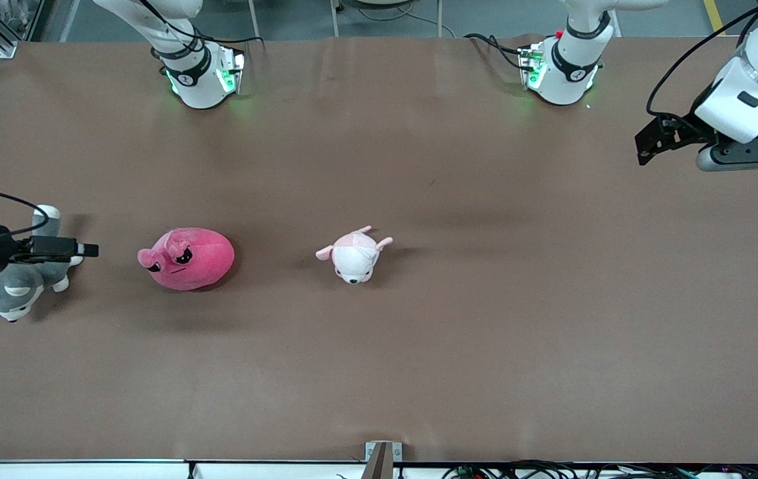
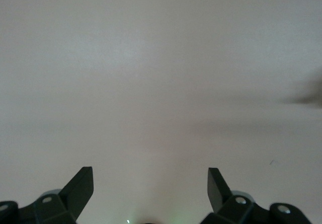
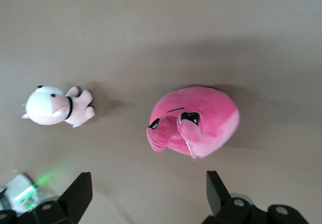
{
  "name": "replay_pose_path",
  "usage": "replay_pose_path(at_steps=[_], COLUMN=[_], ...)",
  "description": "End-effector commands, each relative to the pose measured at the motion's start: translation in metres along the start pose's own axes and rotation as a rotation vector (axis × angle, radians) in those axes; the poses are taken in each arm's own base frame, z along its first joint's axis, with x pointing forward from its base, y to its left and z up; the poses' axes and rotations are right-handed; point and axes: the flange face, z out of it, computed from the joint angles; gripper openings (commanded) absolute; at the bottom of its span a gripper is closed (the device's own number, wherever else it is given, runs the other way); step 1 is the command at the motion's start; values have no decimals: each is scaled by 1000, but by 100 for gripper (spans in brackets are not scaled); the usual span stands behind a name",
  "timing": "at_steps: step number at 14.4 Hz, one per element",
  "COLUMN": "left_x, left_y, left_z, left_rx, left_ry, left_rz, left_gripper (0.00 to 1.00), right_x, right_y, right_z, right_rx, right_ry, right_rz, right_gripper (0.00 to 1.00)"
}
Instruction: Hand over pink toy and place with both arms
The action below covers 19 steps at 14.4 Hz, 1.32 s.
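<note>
The pink toy (image 1: 186,258) (image 3: 193,121) lies on the brown table (image 1: 485,346), toward the right arm's end, with nothing touching it. My right gripper (image 1: 90,250) (image 3: 148,186) hangs open and empty beside it, over the grey-and-white plush dog (image 1: 20,287). Its fingers (image 3: 80,190) stand wide apart, clear of the toy. Over the left arm's end of the table, my left gripper (image 1: 645,145) (image 2: 150,181) is up in the air, also open and empty. Only bare table shows between its fingers (image 2: 83,183).
A small pale pink-and-white plush animal (image 1: 354,254) (image 3: 55,105) lies mid-table beside the pink toy. The two arm bases (image 1: 203,73) (image 1: 562,70) stand along the table's edge farthest from the front camera. A metal bracket (image 1: 382,456) sits at the nearest edge.
</note>
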Motion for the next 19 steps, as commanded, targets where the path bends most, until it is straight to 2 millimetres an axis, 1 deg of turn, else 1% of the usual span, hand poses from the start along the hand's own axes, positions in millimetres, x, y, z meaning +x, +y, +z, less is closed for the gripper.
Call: replay_pose_path(at_steps=[1, 3, 4, 6, 7, 8, 11, 13, 15, 17, 19], left_x=[-6, -6, -7, -8, -8, -9, -10, -9, -10, -9, -7], left_y=[-5, -6, -8, -10, -16, -20, -21, -21, -21, -22, -24], left_z=[-5, -6, -6, -6, -7, -8, -10, -11, -12, -17, -22], left_rx=[-15, -16, -16, -15, -17, -18, -32, -34, -34, -31, -29], left_ry=[3, 1, 1, -7, -7, -5, -4, -4, -2, -4, 1], left_rz=[25, 31, 28, 24, 13, 7, 2, 2, 4, 2, 0], left_gripper=[100, 100, 100, 100, 100, 100, 100, 100, 100, 100, 100], right_x=[-17, -33, -41, -58, -69, -78, -100, -118, -135, -144, -146], right_y=[-38, -71, -79, -89, -92, -89, -87, -83, -73, -71, -67], right_z=[-38, -59, -69, -91, -103, -110, -111, -104, -94, -91, -91], right_rx=[-174, -328, -400, -461, -453, -444, -440, -438, -435, -424, -422], right_ry=[65, 115, 134, 174, 198, 206, 228, 262, 270, 263, 262], right_rz=[48, 17, 9, 4, 4, 11, 10, 5, 13, 16, 26], right_gripper=[100, 100, 100, 100, 100, 100, 100, 100, 100, 100, 100])
